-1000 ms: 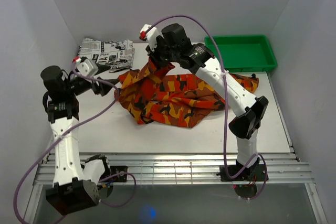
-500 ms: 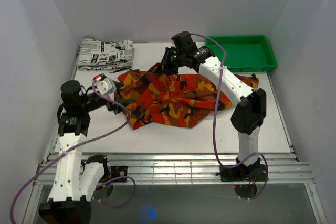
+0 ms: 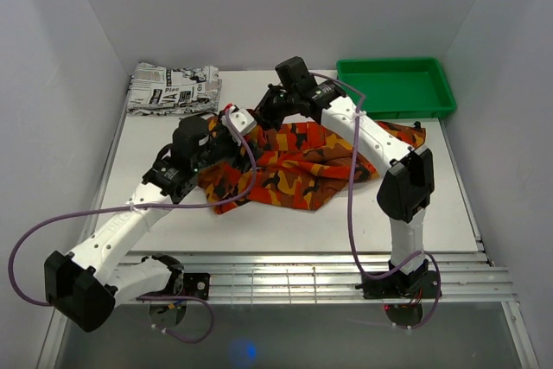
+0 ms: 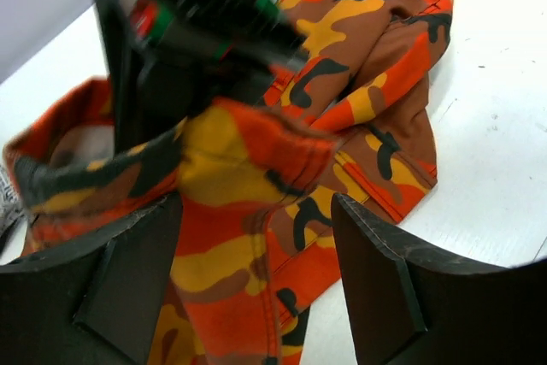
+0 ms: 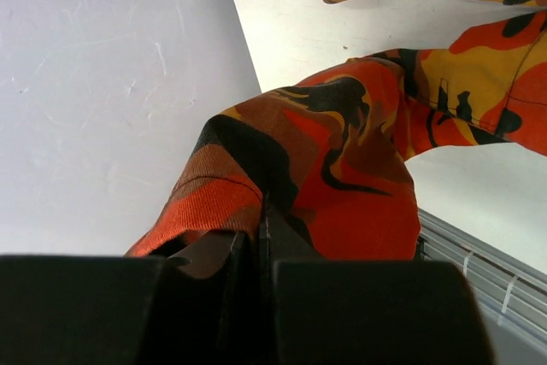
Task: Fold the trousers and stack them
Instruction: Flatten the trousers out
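White tabletop (image 3: 285,222) with camouflage trousers (image 3: 294,166) heaped at centre: judged soft, limp, light cloth, best seized at a stitched edge. Right gripper (image 5: 256,220) clamped on a lifted fold; left gripper (image 4: 256,203) wide open astride it, holding nothing. Green tray (image 3: 397,88) at rear right.

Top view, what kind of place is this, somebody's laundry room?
Likely a robot test booth: bare white walls box in a table, left arm and right arm are bolted at its near edge, handling trousers.
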Action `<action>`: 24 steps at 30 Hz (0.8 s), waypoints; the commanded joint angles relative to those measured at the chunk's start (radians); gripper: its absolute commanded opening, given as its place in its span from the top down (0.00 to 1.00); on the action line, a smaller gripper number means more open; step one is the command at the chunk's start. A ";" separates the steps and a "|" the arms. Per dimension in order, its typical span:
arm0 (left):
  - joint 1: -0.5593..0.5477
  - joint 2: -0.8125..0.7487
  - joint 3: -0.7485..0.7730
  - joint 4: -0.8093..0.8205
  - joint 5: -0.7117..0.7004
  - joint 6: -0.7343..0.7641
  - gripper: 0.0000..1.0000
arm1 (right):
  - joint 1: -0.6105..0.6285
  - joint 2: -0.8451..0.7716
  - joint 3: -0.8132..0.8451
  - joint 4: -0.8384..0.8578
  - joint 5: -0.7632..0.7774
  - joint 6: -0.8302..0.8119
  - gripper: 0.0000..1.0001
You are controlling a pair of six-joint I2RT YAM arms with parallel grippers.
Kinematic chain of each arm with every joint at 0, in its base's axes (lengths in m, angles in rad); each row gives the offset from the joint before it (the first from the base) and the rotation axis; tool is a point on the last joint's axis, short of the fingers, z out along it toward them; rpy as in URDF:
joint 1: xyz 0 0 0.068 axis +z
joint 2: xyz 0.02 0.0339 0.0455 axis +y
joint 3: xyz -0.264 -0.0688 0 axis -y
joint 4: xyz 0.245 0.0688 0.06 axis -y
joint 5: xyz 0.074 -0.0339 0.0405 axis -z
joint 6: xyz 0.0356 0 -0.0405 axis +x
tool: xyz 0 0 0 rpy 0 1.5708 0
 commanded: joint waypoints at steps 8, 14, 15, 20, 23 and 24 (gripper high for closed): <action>-0.241 0.063 0.006 0.181 -0.449 0.006 0.19 | -0.003 0.003 0.000 0.008 0.033 0.116 0.92; -0.243 0.088 0.024 0.179 -0.603 0.001 0.35 | -0.003 -0.034 -0.052 0.008 0.027 0.116 0.92; -0.243 0.085 0.019 0.181 -0.627 0.004 0.38 | -0.003 -0.039 -0.064 0.008 0.024 0.117 0.92; -0.232 0.077 0.021 0.196 -0.637 0.011 0.52 | 0.006 -0.068 -0.118 0.014 0.017 0.108 0.92; -0.220 0.071 0.029 0.181 -0.606 -0.006 0.79 | 0.009 -0.076 -0.118 0.016 0.029 0.100 0.92; -0.221 0.065 0.026 0.172 -0.598 -0.008 0.95 | 0.005 -0.076 -0.115 0.016 0.033 0.091 0.92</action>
